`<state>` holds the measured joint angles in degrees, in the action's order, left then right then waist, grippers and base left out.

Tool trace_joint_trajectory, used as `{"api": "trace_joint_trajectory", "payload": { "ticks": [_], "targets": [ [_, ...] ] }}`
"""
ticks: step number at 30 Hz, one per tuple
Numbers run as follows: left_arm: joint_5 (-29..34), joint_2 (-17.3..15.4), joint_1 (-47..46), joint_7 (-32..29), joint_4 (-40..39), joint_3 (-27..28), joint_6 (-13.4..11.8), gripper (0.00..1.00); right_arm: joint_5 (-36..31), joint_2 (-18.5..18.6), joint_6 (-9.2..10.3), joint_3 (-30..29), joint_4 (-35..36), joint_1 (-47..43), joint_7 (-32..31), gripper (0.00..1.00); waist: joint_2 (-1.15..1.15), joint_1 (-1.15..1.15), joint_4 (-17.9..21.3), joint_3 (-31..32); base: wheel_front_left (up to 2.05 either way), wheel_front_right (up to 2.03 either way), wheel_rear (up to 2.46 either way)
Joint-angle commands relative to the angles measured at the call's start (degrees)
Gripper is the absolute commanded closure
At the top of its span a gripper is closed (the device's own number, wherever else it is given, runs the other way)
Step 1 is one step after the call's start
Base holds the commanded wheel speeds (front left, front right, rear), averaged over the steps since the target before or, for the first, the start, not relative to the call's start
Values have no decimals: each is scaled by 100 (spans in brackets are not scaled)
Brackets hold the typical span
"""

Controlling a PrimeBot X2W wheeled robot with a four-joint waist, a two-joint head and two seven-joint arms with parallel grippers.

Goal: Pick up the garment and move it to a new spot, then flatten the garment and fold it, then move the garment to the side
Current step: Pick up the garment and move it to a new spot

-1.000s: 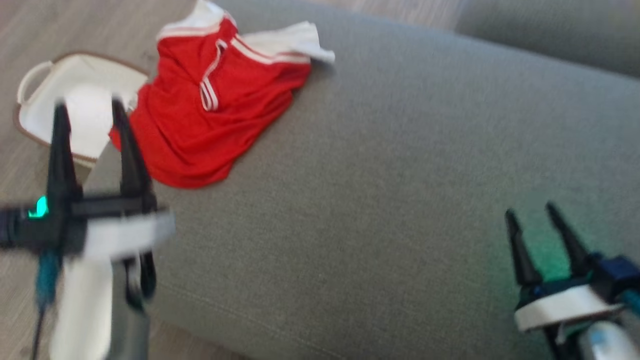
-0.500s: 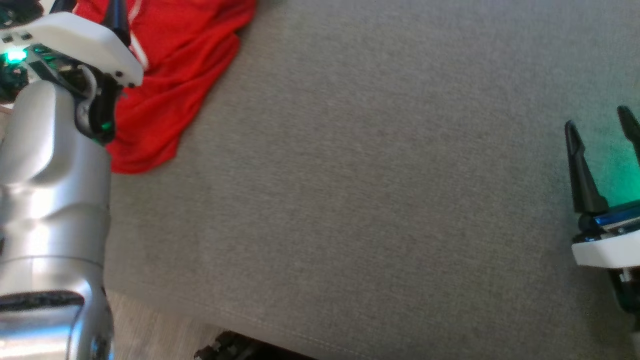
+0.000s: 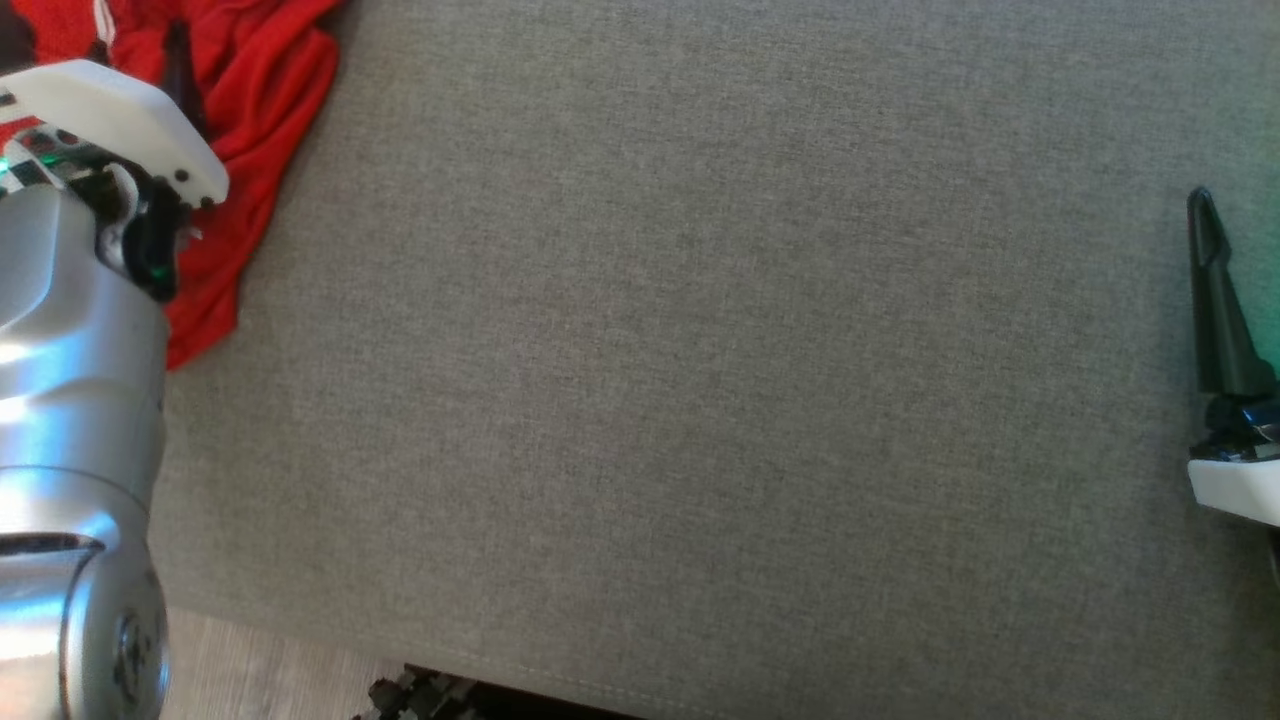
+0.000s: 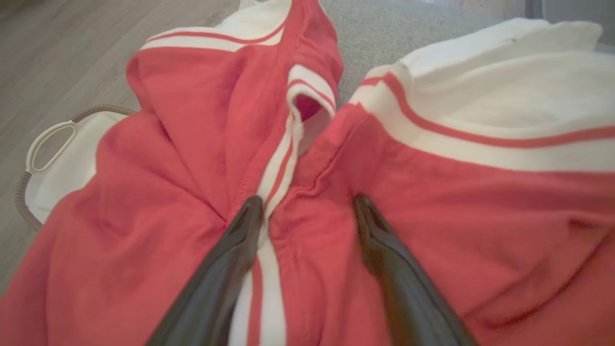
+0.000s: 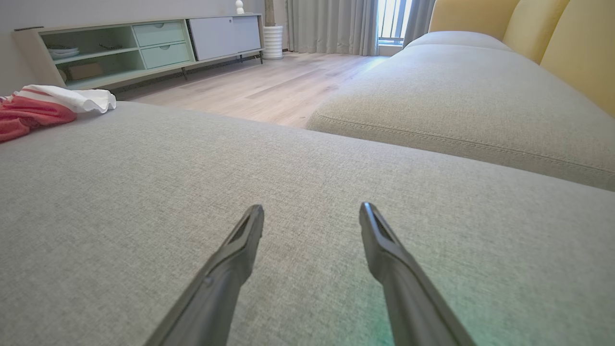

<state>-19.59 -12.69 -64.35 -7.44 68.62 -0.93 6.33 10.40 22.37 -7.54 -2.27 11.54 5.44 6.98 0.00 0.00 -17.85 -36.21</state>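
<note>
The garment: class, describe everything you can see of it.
The garment is red, soft, knit-looking cloth with white panels and red-and-white striped trim. It lies crumpled and unfolded, in loose folds, at the corner of the grey sofa cushion, near a white basket on the floor. The left gripper, open, straddles a striped seam; contact is unclear.

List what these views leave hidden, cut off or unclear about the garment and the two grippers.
Garment: head view's top-left corner cuts most off; the left arm hides more.
Right gripper: in the head view the right edge cuts off one finger.
Left gripper: left wrist view leaves its contact with the garment unclear.
</note>
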Motion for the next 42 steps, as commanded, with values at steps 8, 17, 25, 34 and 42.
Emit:
{"api": "trace_joint_trajectory", "payload": {
  "ticks": [8,17,25,34,42],
  "targets": [
    [249,-496,-84,866,105,-237,5,100,-78,-9,5,200,-34,-4,42,0,0,0,48,273,0,0,0],
    [764,-753,-808,1501,-350,-979,98,100,46,-533,5,692,-869,289,574,0,0,0,565,1251,0,0,0],
    [870,-797,-1358,1361,-1166,-1870,113,100,178,-1010,5,936,-1483,386,786,0,0,0,1353,2040,0,0,0],
    [120,-1016,-1634,676,-2645,-2806,114,100,271,-1504,5,918,-1487,306,800,0,0,0,2484,2666,0,0,0],
    [-692,-848,-1109,104,-3554,-3117,115,100,283,-1695,5,832,-1393,255,801,0,0,0,2938,2631,0,0,0]
  ]
}}
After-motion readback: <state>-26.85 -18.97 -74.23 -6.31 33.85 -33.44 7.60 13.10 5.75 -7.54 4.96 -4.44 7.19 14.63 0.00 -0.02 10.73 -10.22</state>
